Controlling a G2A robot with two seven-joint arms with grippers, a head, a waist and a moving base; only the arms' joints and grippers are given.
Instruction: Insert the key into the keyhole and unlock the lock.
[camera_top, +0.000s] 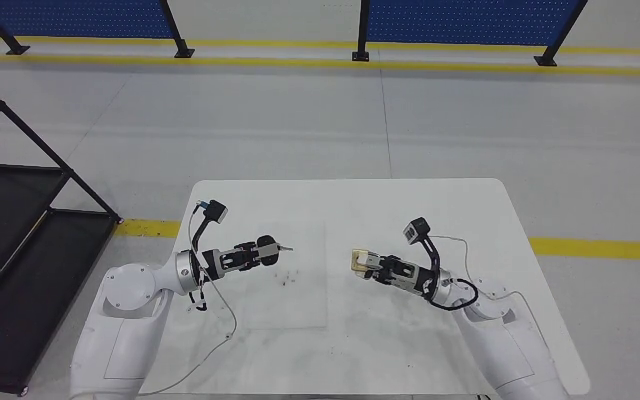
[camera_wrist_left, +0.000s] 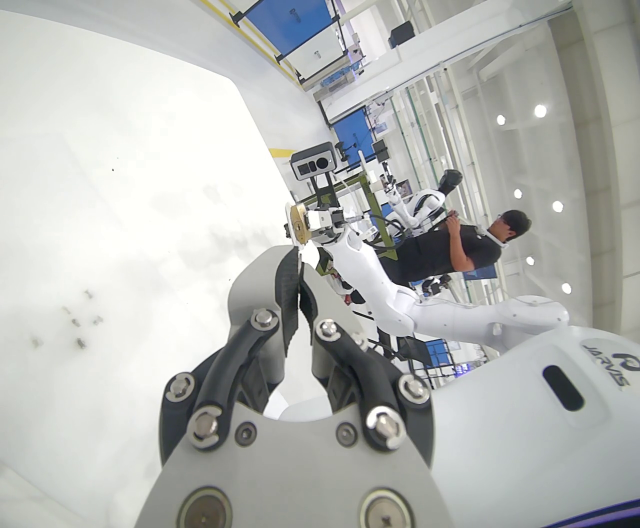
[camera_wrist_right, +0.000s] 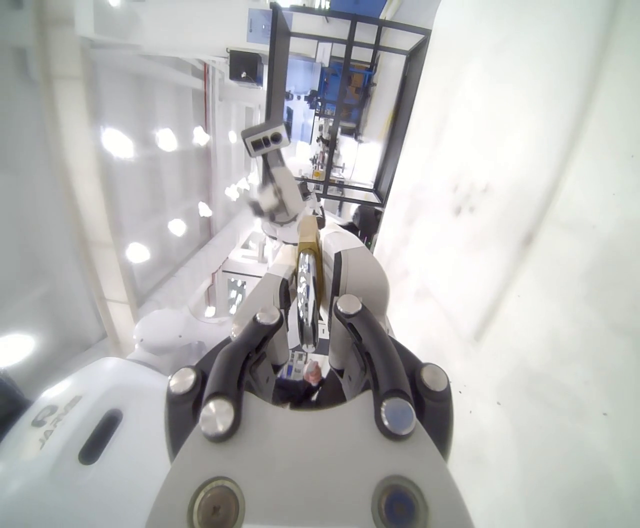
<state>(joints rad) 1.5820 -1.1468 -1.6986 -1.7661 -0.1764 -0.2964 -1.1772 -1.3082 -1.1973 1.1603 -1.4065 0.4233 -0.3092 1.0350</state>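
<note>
Since the left gripper (camera_top: 270, 249), jaws pinched on the key (camera_top: 284, 247), hangs apart from the lock (camera_top: 356, 262) at its 3 o'clock, the step in hand looks like closing that gap. Ease the key straight toward 3 o'clock, blade lined up with the keyhole. The right gripper (camera_top: 369, 265), jaws clamped on the lock, should hold steady.

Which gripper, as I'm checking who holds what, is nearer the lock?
Right. The right gripper is shut on the lock. The left gripper, shut on the key, is apart from it across a stretch of table, key tip pointing toward it.
</note>
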